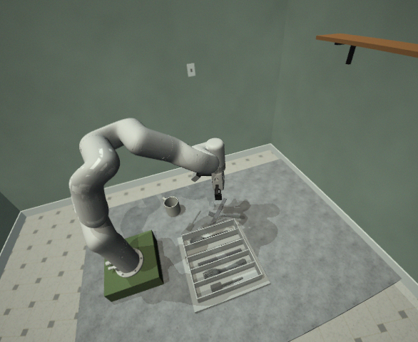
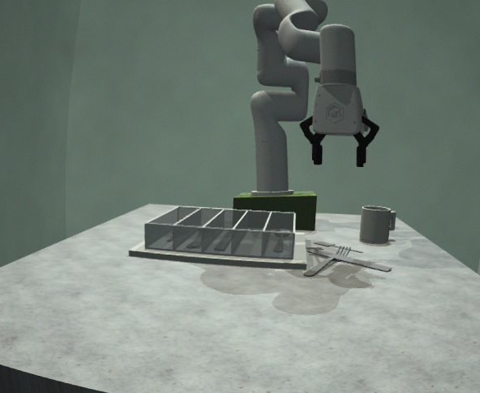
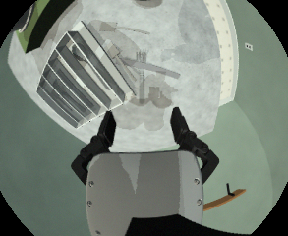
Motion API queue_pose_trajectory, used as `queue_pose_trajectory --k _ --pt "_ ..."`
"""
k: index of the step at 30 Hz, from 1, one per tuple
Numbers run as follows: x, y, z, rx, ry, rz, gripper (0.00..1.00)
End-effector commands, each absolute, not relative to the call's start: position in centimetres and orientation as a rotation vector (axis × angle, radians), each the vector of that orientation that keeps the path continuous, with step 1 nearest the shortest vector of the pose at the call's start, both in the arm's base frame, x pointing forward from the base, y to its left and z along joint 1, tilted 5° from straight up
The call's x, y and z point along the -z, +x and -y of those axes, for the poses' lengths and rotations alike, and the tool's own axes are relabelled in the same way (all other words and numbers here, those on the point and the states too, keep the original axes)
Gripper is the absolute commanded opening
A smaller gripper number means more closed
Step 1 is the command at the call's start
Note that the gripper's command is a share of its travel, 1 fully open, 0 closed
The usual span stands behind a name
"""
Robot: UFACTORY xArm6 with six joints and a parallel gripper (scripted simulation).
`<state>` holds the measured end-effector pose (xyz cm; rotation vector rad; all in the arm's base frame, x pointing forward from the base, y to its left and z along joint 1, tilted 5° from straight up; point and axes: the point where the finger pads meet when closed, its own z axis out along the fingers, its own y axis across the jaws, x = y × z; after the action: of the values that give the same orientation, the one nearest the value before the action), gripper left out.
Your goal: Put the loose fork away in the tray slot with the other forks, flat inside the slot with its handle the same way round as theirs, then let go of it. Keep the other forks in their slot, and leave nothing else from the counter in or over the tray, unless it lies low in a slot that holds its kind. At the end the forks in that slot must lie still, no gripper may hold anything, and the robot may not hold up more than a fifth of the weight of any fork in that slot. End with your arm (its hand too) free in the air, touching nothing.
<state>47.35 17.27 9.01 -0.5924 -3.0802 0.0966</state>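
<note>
The loose fork (image 2: 331, 259) lies on the counter in a small pile of crossed cutlery (image 1: 220, 211) just beyond the far end of the tray; its tines point away from the exterior camera. The grey tray (image 1: 222, 259) has several long slots, all but one with cutlery lying flat inside; I cannot tell for sure which slot holds the forks. It also shows in the exterior view (image 2: 221, 232) and in the wrist view (image 3: 81, 75). My gripper (image 2: 337, 158) is open and empty. It hangs well above the pile, fingers pointing down (image 3: 143, 121).
A grey mug (image 2: 375, 223) stands on the counter beside the pile, towards the robot's side (image 1: 171, 206). A separate utensil (image 1: 193, 219) lies between the mug and the tray. The arm's green base block (image 1: 133, 265) sits next to the tray.
</note>
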Motion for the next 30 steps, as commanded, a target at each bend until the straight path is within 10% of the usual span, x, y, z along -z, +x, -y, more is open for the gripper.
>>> queue_pose_trajectory --k 1,30 --pt "-5.1 50.1 -16.4 -0.124 -0.564 3.068 1.00" --pt "1.1 50.7 -15.2 -0.130 -0.657 3.049 1.00"
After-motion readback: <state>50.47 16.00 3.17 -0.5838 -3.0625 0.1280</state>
